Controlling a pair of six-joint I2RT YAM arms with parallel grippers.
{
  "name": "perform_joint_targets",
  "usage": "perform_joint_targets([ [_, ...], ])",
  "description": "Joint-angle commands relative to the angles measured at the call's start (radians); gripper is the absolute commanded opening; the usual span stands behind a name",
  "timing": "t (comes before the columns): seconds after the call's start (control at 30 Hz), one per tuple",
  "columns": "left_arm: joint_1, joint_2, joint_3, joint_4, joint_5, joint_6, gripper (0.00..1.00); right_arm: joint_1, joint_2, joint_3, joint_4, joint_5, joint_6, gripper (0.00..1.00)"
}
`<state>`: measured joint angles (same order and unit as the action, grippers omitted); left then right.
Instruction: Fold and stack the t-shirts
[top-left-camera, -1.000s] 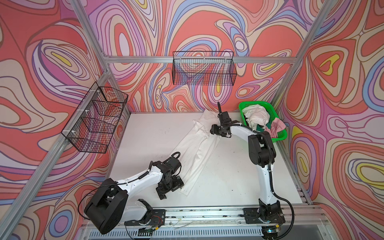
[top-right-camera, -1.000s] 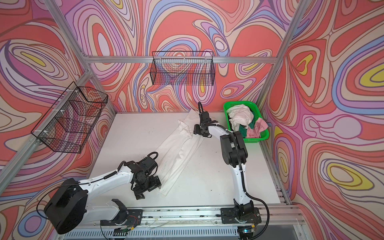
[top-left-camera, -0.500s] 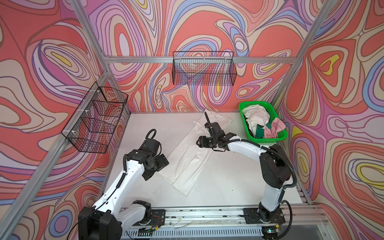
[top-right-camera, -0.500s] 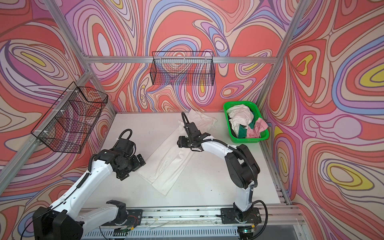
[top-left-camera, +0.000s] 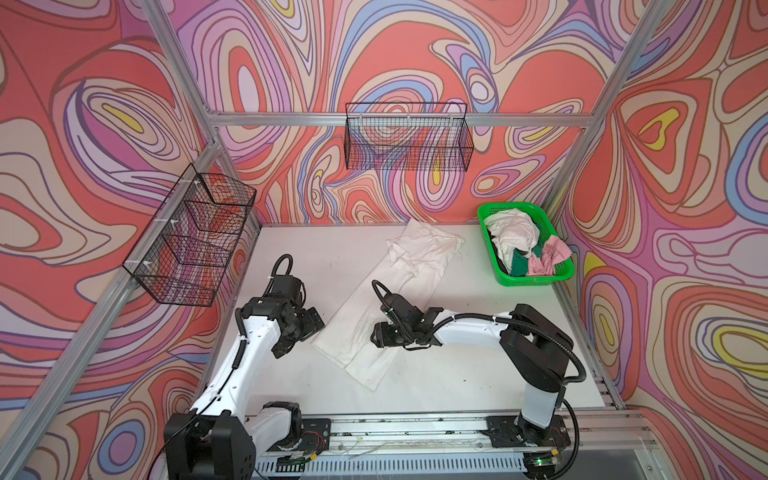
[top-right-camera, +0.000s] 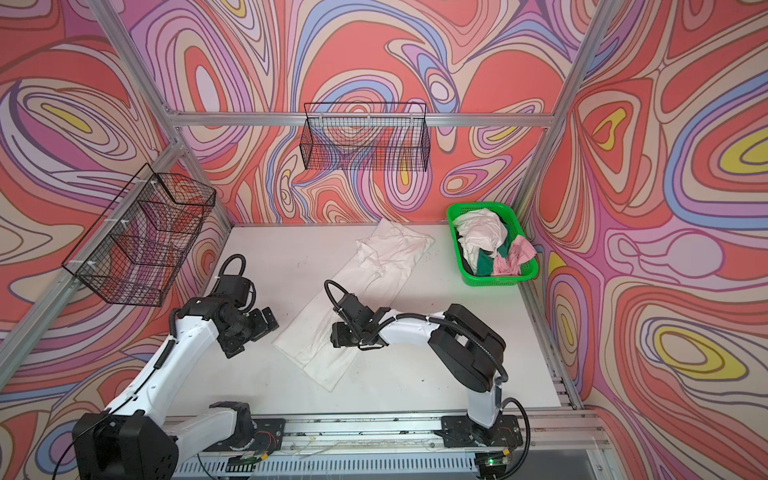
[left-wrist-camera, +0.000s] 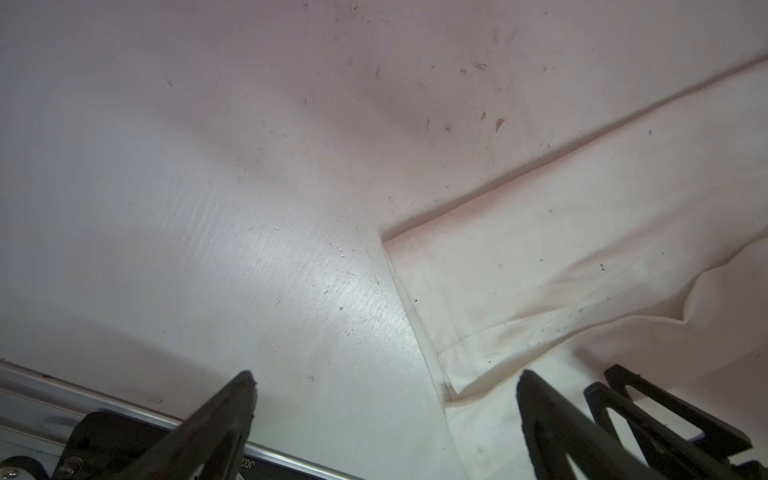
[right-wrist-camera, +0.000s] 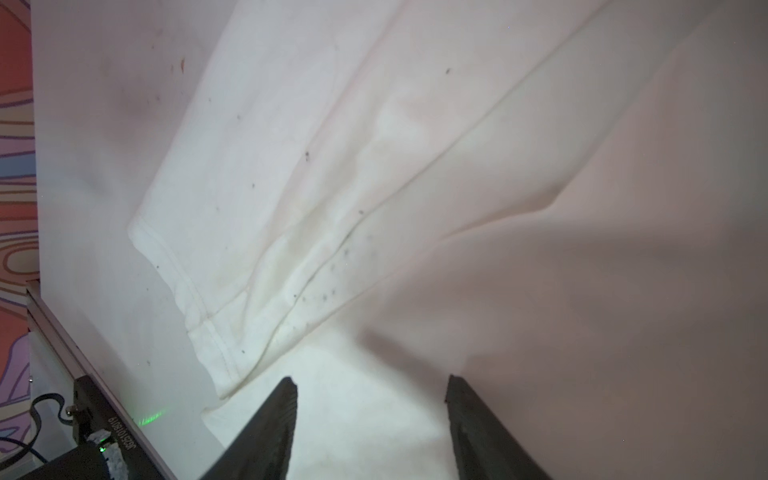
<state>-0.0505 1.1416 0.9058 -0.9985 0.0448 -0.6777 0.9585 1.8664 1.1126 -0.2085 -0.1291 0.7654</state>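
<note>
On table (top-left-camera: 316, 257), mid: white t-shirt (top-left-camera: 419, 266) lies as long diagonal strip, far end bunched nr back wall. R gripper (right-wrist-camera: 370, 379) over hem end, jaws apart, nothing pinched. L gripper (left-wrist-camera: 386, 376) just beside hem corner, jaws wide, empty. Other t-shirts (top-left-camera: 515, 245) heaped in green basket (top-left-camera: 528, 283), far-right corner.
</note>
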Motion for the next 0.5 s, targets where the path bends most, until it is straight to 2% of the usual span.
perform_joint_targets([
  [0.0,0.008,0.003,0.039,-0.009,-0.036,0.041,1.00,0.058,-0.012,0.001,0.006,0.037,0.047,0.61],
  [0.27,0.008,0.018,0.026,0.011,-0.045,0.037,1.00,0.095,0.057,-0.075,0.031,0.033,0.080,0.61],
  [0.47,0.008,0.017,0.021,0.014,-0.054,0.035,1.00,0.096,0.002,-0.172,0.003,0.074,0.094,0.61],
])
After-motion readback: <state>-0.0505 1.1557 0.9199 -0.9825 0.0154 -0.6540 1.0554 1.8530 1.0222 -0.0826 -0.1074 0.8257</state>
